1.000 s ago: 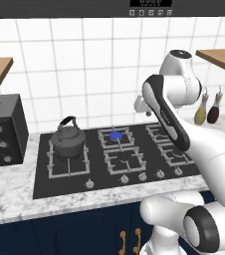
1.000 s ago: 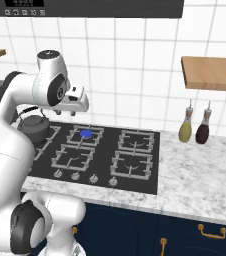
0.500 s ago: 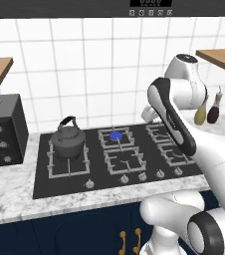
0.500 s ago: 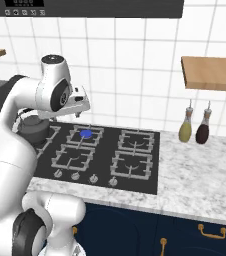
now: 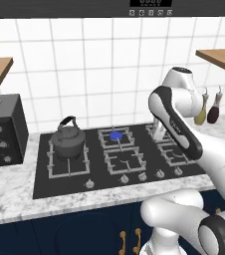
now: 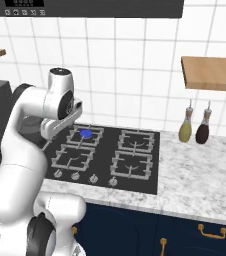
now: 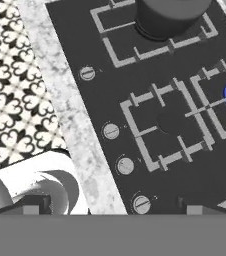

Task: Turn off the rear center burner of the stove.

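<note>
Here the stove, a flat sheet of black glass set in a grey-veined marble countertop, carries square grey grates. The rear center burner sits mid-row against the tiled wall, a bright blue disc at its middle. From the left you see a rounded grey kettle on the back left grate and a boxy toaster oven beside the stove; from the right, two bottles under a wooden shelf. The hand view looks down on small silver knobs along the front edge. The pincer is open.
</note>
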